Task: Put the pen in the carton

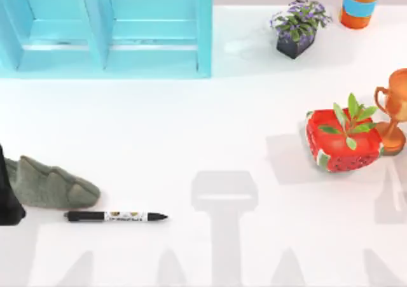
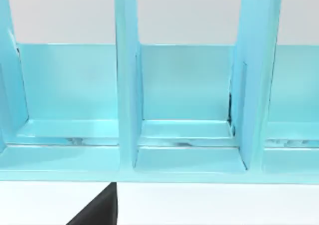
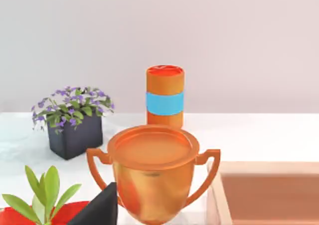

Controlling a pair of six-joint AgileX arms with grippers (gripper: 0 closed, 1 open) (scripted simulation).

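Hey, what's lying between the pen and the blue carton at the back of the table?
Nothing. In the top view the stretch of white table from the pen up to the blue carton is bare; the grey rock sits off to the pen's left.

Pen (image 1: 116, 216) – smooth black plastic look, white printed middle; rock (image 1: 54, 185) at its 10 o'clock – rough, matt grey-green; trophy (image 3: 153, 172) – glossy coppery metal; blue rack (image 2: 189, 140) smooth, faintly shiny; table (image 1: 191, 134) matt white.
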